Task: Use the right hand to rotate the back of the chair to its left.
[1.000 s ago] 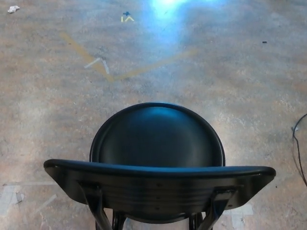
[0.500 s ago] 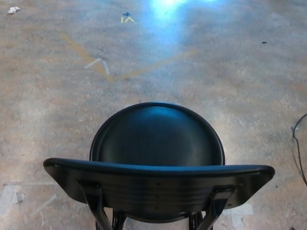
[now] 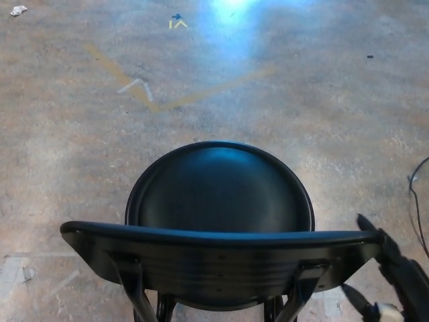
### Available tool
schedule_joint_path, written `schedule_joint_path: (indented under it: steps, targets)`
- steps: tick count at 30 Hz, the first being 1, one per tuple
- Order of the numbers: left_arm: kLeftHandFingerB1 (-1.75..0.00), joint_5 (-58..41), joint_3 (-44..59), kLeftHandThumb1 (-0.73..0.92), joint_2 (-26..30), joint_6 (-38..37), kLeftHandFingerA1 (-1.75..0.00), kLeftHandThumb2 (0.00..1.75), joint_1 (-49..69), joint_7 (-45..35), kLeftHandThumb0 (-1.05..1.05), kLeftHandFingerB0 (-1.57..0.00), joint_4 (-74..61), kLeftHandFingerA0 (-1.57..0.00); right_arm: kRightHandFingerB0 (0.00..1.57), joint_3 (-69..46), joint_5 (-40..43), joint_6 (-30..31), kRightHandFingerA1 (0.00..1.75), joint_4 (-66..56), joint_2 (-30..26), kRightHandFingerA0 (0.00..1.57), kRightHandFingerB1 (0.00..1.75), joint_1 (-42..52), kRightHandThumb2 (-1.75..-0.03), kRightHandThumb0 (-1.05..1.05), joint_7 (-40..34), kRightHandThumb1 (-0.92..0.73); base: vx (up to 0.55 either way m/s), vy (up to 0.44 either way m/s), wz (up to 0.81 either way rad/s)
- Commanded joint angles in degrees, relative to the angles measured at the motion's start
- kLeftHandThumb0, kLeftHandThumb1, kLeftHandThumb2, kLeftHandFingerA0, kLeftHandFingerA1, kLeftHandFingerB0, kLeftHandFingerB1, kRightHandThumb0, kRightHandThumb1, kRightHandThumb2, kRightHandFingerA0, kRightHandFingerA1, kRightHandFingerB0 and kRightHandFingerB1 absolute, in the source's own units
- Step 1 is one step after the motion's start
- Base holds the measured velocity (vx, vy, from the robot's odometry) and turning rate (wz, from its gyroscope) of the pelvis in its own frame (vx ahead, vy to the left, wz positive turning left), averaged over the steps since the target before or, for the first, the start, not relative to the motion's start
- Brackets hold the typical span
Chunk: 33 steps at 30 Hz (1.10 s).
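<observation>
Bare concrete floor (image 3: 281,100), mottled grey and tan, is filling the head view, with yellow lines (image 3: 161,100) and bits of pale tape (image 3: 137,86) being seen far ahead of the right hand (image 3: 395,278) and a bright glare lying at the top. A dark cable (image 3: 417,201) is trailing along the floor just beyond the hand, at the picture's right edge.

The chair (image 3: 221,201) is being viewed from behind. Its round black seat (image 3: 221,191) is lying forward and to the left of the hand, and its curved back (image 3: 214,258) is stretching across the lower picture, the rail's right end sitting just beside the hand.

The right hand is being shown at the bottom right corner, with one finger pointing up at the rail's end and another reaching toward the back from lower down. The fingers are being held apart and nothing is being grasped; whether the upper fingertip is touching the rail cannot be told. The left hand is not being shown.

Judged from this, the task is being begun only. The back is squarely facing the camera, so no rotation is being seen. What is left is judged to be the whole of the work: contact being made at the rail's right end, and the back being swung round to its left.
</observation>
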Motion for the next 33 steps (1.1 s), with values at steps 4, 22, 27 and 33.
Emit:
schedule_joint_path:
  steps: [4,22,27,33]
  targets:
    - [-0.45,0.0,0.3,0.80,0.4,0.0,-0.48,0.64,-0.1,0.4,-0.44,-0.62,0.2,-0.67,0.00,3.4,-4.7,2.8,0.00,-7.7,-1.3,0.00,0.00,1.9,-0.72,-1.03,0.3,-0.67,0.00,0.000,0.00]
    - [-0.60,-0.2,0.7,0.64,0.7,-0.1,-0.67,1.04,-0.7,0.1,-0.40,-0.49,0.0,-0.62,0.00,15.4,-14.2,10.2,0.06,-19.1,3.9,0.00,0.00,-3.5,-1.03,-1.04,1.8,-0.61,0.00,0.000,0.00]
    - [-0.61,-0.5,1.1,0.66,1.0,0.2,-0.67,1.04,-1.2,0.3,-0.41,-0.53,0.0,-0.63,0.00,20.6,-17.6,11.8,0.12,-18.4,7.8,0.00,0.00,-7.5,-1.02,-1.05,0.8,-0.60,0.00,0.000,0.00]
    - [-0.45,0.0,0.8,0.81,1.5,0.2,-0.49,0.64,-1.2,-0.3,-0.46,-0.64,0.2,-0.70,0.00,24.0,-18.9,13.0,0.09,-17.2,10.4,0.00,0.00,-10.6,-1.01,-1.05,1.8,-0.60,0.00,0.000,0.00]
